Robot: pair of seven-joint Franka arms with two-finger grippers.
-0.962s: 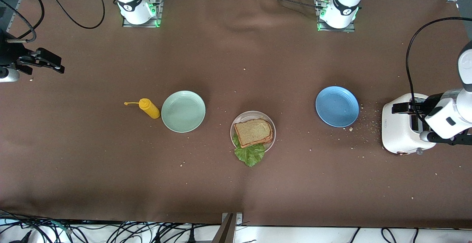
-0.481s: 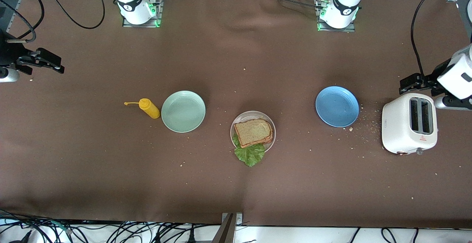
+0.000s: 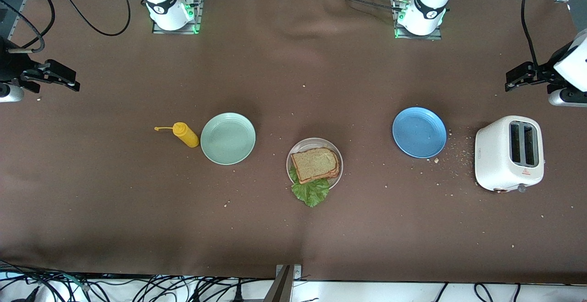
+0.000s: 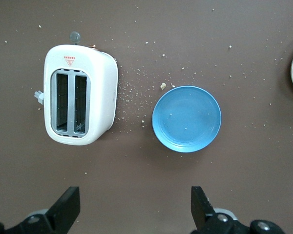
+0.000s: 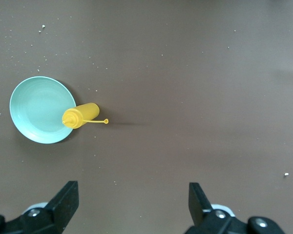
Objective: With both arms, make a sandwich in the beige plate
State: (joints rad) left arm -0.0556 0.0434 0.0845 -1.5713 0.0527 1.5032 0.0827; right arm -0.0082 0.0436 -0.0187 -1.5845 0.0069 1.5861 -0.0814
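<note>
Your sandwich (image 3: 316, 164) sits finished on the beige plate (image 3: 336, 176) near the middle of the bench (image 3: 293, 228), somewhat closer to the front camera's edge than to the edge where the arm bases stand: two slices of brown toast stacked, a lettuce leaf (image 3: 311, 192) caught between them. Both arms are pulled away. Your left tool (image 3: 517, 77) hangs with its jaws spread and empty above the left arm's end of the bench, over bare cloth between the toaster (image 3: 509, 153) and the base edge. Your right tool (image 3: 57, 78) hangs over the right arm's end, jaws likewise apart, gripping nothing.

By the look of it the work is done, so the risks lie in what you do now. The lettuce spills over the plate's rim onto the cloth toward the front camera's edge; a tool sweeping low there could snag it and drag the leaf out, or shift the top slice, which already sits slightly askew on the one beneath. The plate looks light and could slide on the brown cloth if nudged. The blue plate (image 3: 419, 132) and mint-green plate (image 3: 228, 138) flank it, the yellow squeeze bottle (image 3: 185, 134) just beside the green one, easily tipped. Crumbs (image 3: 461, 155) lie scattered between toaster and blue plate.
</note>
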